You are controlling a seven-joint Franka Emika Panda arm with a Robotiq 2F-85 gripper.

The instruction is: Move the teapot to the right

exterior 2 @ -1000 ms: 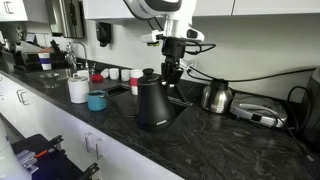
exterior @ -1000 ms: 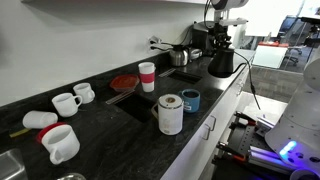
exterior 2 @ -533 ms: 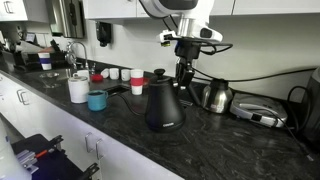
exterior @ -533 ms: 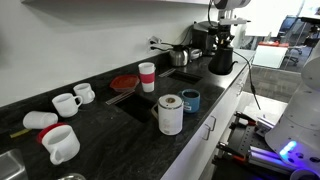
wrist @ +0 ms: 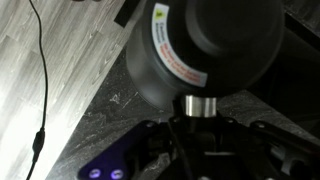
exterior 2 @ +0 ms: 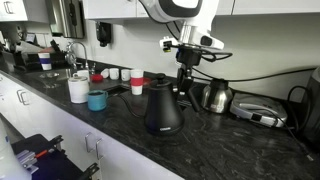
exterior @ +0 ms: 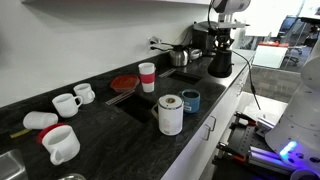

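The black teapot (exterior 2: 162, 105) is in the middle of the frame in an exterior view, over the dark counter (exterior 2: 230, 150). It is wide at the bottom and thin at the top, and it stands up straight. I cannot tell if its bottom sits on the counter or hangs just over it.

The gripper (exterior 2: 185, 86) comes down from the top of the frame, just right of the pot. It looks pinched tight on the pot's handle side (the fingers themselves are hard to see). In the wrist view the pot's round black body fills the top middle of the frame. It has a sticker on it, and a shiny metal piece pokes down from it toward the gripper at the bottom edge.

A silver kettle (exterior 2: 214, 96) is to the right of the pot, near it but not touching. Well apart to the left, a blue mug (exterior 2: 97, 100) and a white canister (exterior 2: 79, 88) stand just beside each other.

In an exterior view that looks along the counter, the pot shows small in the upper right. A white mug (exterior: 66, 103) sits far off at the left of the frame.
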